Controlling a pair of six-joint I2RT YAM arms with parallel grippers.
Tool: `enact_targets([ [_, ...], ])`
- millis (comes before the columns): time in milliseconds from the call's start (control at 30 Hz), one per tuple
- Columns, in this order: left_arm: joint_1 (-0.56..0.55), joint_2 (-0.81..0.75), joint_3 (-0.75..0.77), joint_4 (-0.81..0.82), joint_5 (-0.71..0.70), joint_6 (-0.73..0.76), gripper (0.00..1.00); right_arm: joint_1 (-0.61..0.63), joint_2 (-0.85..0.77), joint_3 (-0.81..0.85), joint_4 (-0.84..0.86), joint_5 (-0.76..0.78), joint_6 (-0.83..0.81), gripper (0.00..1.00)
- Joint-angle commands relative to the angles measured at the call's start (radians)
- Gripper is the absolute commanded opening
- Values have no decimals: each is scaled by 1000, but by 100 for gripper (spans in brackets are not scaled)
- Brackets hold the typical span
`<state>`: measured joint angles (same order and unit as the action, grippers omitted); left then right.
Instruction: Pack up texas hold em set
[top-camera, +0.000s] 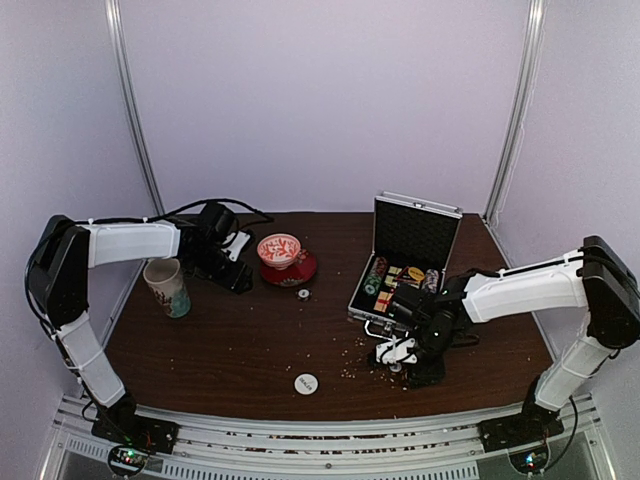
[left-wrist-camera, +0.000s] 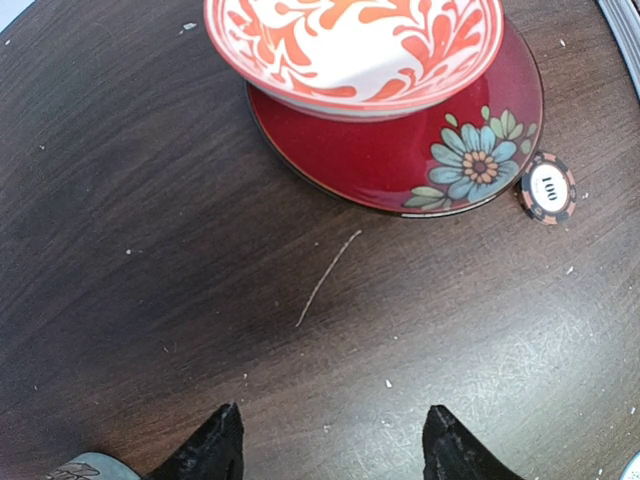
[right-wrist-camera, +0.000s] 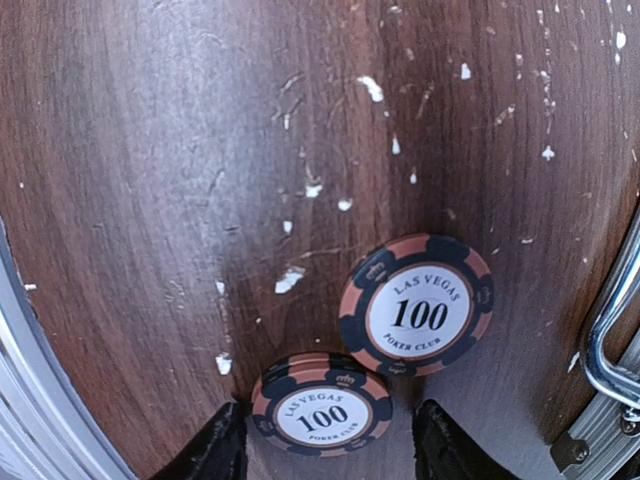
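Right gripper (right-wrist-camera: 330, 430): jaws spread astride lower-centre chip (right-wrist-camera: 322, 405), not yet pinching; centre, close squarely, avoid neighbouring chip (right-wrist-camera: 417, 305). Left gripper (left-wrist-camera: 334, 425): spread, empty.

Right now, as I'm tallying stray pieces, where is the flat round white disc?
In the top view, the flat round white disc lies alone on the dark wooden table near its front edge, midway between the arms, left of the right gripper.

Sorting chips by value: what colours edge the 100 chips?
Chips: black and pink; clearest in right wrist view.
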<state>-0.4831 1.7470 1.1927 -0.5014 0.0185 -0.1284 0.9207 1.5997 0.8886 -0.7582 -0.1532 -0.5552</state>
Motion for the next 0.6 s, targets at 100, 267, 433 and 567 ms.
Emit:
enact_targets([
  [100,10,15,2,18,-5,13,62,7,6,-16,29,31,-14,49],
  [267,9,16,2,17,-4,14,62,9,0,4,-4,5,-16,37],
  [433,11,16,2,16,-2,15,62,9,-35,61,-40,3,-15,34],
  [567,10,16,2,17,1,15,62,8,-21,104,-46,-4,-6,33],
])
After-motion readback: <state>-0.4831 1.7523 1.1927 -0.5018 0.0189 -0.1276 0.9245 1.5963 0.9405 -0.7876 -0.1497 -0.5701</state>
